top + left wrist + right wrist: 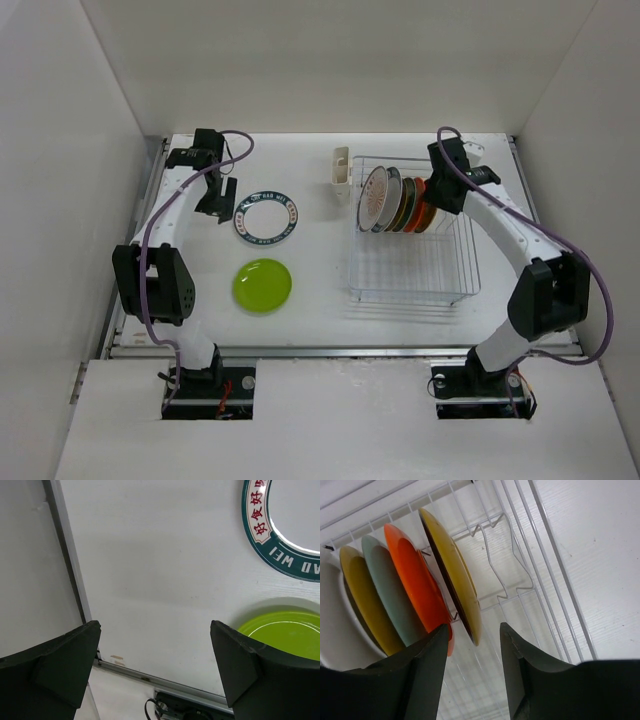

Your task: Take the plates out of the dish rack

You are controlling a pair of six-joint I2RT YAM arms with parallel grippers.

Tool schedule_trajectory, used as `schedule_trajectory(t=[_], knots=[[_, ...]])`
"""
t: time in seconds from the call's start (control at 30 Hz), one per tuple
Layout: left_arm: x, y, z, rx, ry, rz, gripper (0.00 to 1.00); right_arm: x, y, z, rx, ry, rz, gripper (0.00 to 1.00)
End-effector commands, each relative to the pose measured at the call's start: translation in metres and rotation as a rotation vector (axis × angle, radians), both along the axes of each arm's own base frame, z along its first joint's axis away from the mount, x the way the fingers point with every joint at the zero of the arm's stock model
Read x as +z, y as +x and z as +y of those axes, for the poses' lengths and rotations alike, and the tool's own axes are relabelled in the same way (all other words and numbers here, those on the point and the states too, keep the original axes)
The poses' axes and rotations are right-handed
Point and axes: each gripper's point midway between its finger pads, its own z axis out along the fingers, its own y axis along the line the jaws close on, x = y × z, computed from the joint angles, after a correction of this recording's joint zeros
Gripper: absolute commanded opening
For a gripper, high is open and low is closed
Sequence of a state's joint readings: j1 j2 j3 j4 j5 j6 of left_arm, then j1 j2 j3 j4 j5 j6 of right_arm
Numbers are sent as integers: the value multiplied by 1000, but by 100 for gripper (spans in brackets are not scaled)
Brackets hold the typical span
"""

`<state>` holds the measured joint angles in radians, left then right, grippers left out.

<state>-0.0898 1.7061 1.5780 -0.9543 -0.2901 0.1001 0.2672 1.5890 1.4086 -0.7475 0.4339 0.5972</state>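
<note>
I am viewing the left arm [170, 210] and right arm [500, 220], each showing white tubular links between blocky black joint housings. A purple cable [148, 235] is trailing along the left arm, and a matching cable [603, 300] along the right. The left gripper [155, 625] and right gripper [473, 626] are presenting matte dark wedge-shaped fingers [60, 665].

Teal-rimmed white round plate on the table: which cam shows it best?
Top external: the whole teal-rimmed white round plate lies flat on the table, just past the lime green round plate, unobstructed. Left wrist catches only an arc of its lettered rim at the frame's top right. Right wrist does not show it.
</note>
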Motion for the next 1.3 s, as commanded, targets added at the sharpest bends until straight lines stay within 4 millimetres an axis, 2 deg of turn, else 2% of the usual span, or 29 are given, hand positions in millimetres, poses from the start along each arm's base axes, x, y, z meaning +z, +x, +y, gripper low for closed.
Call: schedule_trajectory(t=[0.0,0.2,0.27,0.33,0.37,0.4,0.47,0.53,0.67,0.7,0.77,0.8,0.87,0.93,0.97,1.0,1.03,1.1,1.13,1.17,1.23,1.27], knots=[[15,-6,9,60,38,-43,90,-1,13,-2,-9,-7,-32,50],[17,-13,14,78,61,-53,90,-16,25,0,7,-21,-19,50],[17,-13,14,78,61,-54,90,-27,30,2,13,-30,-4,45],[17,-16,14,78,61,-54,90,-35,31,0,8,-42,14,32],[18,-14,15,82,68,-64,90,-34,34,1,16,-48,14,27],[21,-14,16,82,67,-73,90,-34,34,-2,8,-59,11,13],[21,-14,16,82,67,-73,90,-30,34,-7,-11,-83,9,2],[24,-15,16,83,66,-82,90,-16,27,-13,-28,-101,-10,0],[26,-18,14,79,57,-80,90,36,18,-38,-119,-186,-97,0],[28,-16,13,76,48,-88,90,62,12,-44,-135,-200,-136,0],[30,-17,13,76,48,-88,90,93,6,-53,-164,-222,-190,0],[33,-15,13,76,47,-97,90,121,4,-56,-192,-232,-252,0],[36,-16,13,77,45,-106,90,155,-9,-57,-188,-254,-313,0],[38,-16,13,77,45,-106,90,185,-16,-40,-151,-244,-381,0],[38,-16,13,77,45,-106,90,193,-20,-31,-120,-237,-401,0],[40,-17,17,87,71,-109,90,192,-21,-17,-70,-230,-398,0],[44,-15,19,104,79,-124,91,189,-20,22,72,-163,-396,0],[42,-17,24,136,107,-115,91,176,-19,74,297,-71,-383,0],[41,-17,30,158,143,-113,93,161,-30,133,531,71,-342,0],[42,-19,33,162,159,-106,94,144,-30,167,651,143,-335,0],[44,-19,36,179,175,-113,94,129,-47,219,845,275,-323,0],[45,-20,38,183,187,-115,96,115,-72,255,1002,374,-282,0]])
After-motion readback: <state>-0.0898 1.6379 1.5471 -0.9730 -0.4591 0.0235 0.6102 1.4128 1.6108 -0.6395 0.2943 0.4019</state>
